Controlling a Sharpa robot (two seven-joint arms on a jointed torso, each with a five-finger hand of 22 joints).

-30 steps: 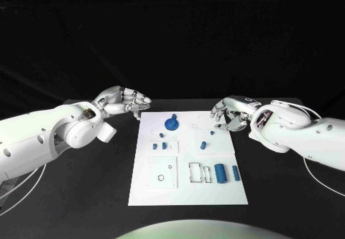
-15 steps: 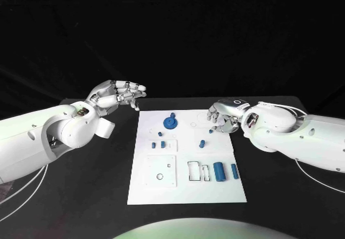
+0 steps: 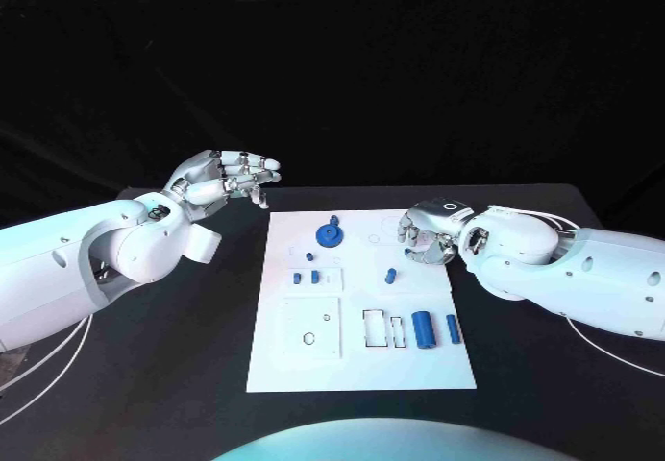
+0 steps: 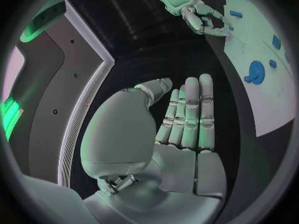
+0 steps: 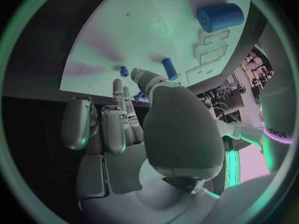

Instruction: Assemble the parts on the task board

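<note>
Black table (image 3: pixel 166 346) carries the white task board (image 3: pixel 363 370), blue parts (image 3: pixel 424 331) lying on it unmoved; right hand (image 3: pixel 427 232) has crept onto its far right edge, fingers curled, empty; left hand (image 3: pixel 226 178), fingers straight and apart, empty, has lifted beyond the board's far left corner.

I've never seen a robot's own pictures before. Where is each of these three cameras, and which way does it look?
Head view: on the robot's head, looking down at the black table and white task board; both white arms, left hand and right hand.
Left wrist view: behind the left hand, facing along its straight fingers.
Right wrist view: behind the right hand, facing the board.
Shared: all three show the board; head and left wrist views share the blue wheel-shaped part.
</note>
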